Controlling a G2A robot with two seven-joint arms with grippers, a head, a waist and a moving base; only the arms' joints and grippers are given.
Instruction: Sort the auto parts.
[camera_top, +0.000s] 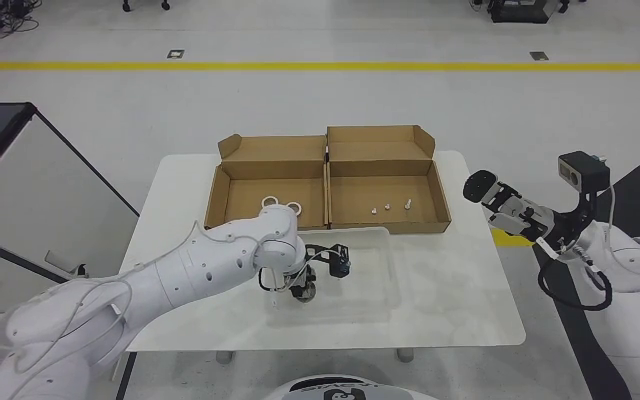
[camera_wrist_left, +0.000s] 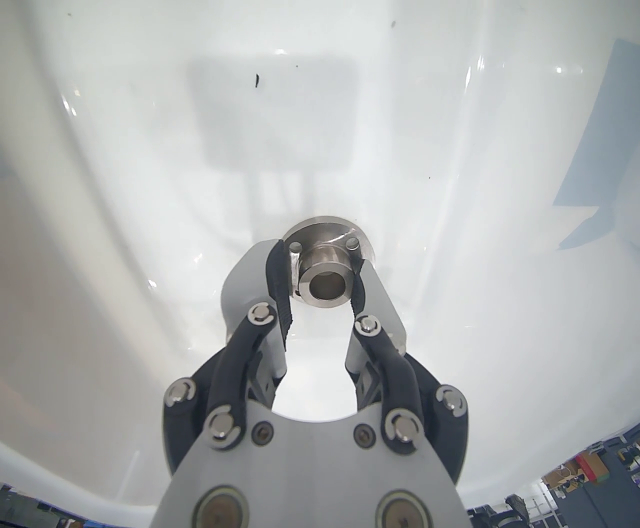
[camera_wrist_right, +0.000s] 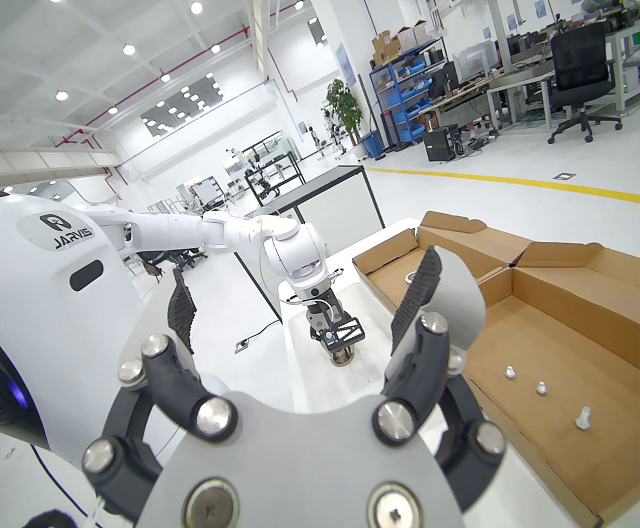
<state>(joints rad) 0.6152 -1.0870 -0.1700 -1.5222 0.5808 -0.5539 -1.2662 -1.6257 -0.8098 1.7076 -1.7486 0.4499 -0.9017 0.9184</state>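
My left gripper (camera_wrist_left: 324, 262) is closing on a flanged metal bushing (camera_wrist_left: 327, 280) low inside the white tray (camera_wrist_left: 450, 150). From above, that gripper (camera_top: 303, 284) and the bushing (camera_top: 306, 293) sit in the tray's (camera_top: 370, 290) left half. In the right wrist view the left gripper (camera_wrist_right: 340, 337) stands upright over the bushing (camera_wrist_right: 342, 356). My right gripper (camera_wrist_right: 305, 295) is open and holds nothing, hanging off the table's right side (camera_top: 480, 188).
Two open cardboard boxes stand behind the tray. The left box (camera_top: 240, 195) holds white rings (camera_top: 281, 205). The right box (camera_top: 420, 195) holds three small bolts (camera_top: 391, 208), also seen as bolts (camera_wrist_right: 541, 387). Bare table (camera_top: 450, 290) lies right of the tray.
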